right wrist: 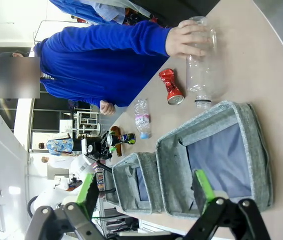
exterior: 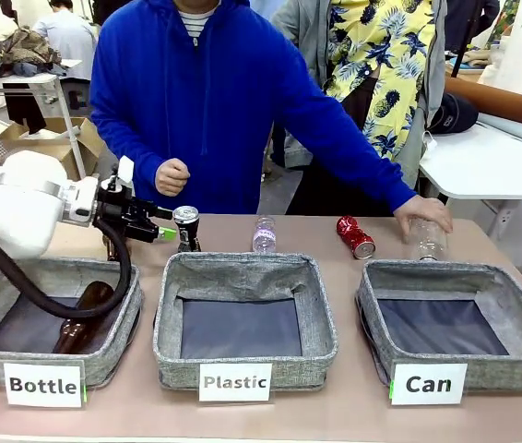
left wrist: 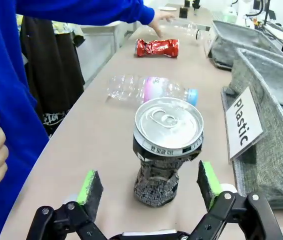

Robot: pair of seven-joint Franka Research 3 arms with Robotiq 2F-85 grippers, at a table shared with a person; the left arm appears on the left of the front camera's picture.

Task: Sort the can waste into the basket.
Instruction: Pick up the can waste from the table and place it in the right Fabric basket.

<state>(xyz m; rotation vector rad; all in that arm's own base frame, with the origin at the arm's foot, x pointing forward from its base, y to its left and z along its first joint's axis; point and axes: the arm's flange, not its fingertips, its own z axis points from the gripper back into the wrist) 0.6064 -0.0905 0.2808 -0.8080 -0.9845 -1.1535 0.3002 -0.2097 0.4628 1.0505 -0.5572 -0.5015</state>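
Grey Can basket (exterior: 510, 369) sits nearest at five o'clock, its dark bottom bare; the right gripper (right wrist: 144, 192) hangs spread, facing it. At ten o'clock the left gripper (exterior: 163, 232) stands spread either side of the upright dark can (exterior: 186, 226), pads clear. Farther, at one o'clock, lies the crushed red can (exterior: 355, 237).

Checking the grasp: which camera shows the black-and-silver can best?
The left wrist view: the black-and-silver can stands large, top and dented side clear, framed by the open left tool. The front view shows it small, side-on; the right wrist view, tiny and far off.
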